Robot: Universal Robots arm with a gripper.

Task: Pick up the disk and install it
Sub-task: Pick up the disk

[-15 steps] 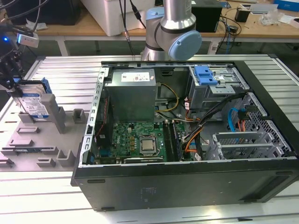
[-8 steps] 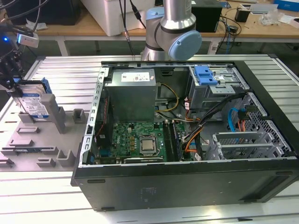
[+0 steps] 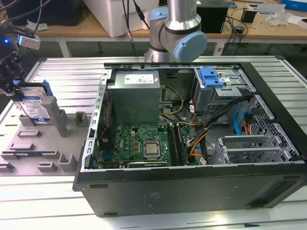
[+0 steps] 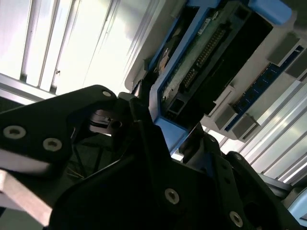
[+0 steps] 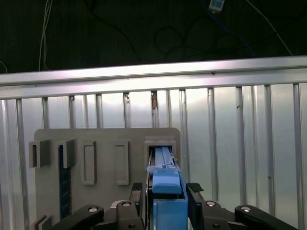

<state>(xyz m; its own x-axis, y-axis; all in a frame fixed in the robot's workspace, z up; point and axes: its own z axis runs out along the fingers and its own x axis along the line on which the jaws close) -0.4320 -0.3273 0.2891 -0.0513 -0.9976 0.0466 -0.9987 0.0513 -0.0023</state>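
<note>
Blue plastic rail frames the disk [image 3: 34,104], which stands on edge at the slotted grey fixture [image 3: 29,143] on the desk [image 3: 72,67], at the exterior view's left and well apart from the open computer case [image 3: 192,191]. The pincer [image 3: 14,88] is open around the disk's upper end. In the first wrist view its fingers [image 5: 194,195] flank the rail on both sides. Treat the disk as rigid, fairly heavy and shock-sensitive. Grip the side rails only, and avoid the exposed circuit board [image 4: 184,79].

Light glares white off the ribbed metal table [image 4: 72,43] [image 5: 225,143] in both wrist views, the exterior view evenly lit.
</note>
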